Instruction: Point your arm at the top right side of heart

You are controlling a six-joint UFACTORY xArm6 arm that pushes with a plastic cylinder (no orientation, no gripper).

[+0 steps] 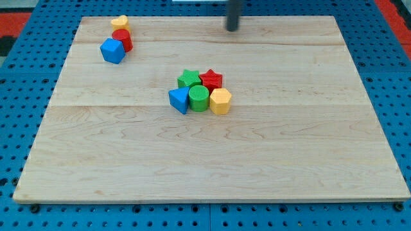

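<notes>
The yellow heart lies at the board's top left, touching a red cylinder just below it. A blue cube touches the red cylinder on its lower left. My tip is near the board's top edge, right of centre. It stands far to the right of the heart and touches no block.
A tight cluster sits at mid-board: a green star, a red star, a blue triangle, a green cylinder and a yellow hexagon. The wooden board rests on a blue pegboard surface.
</notes>
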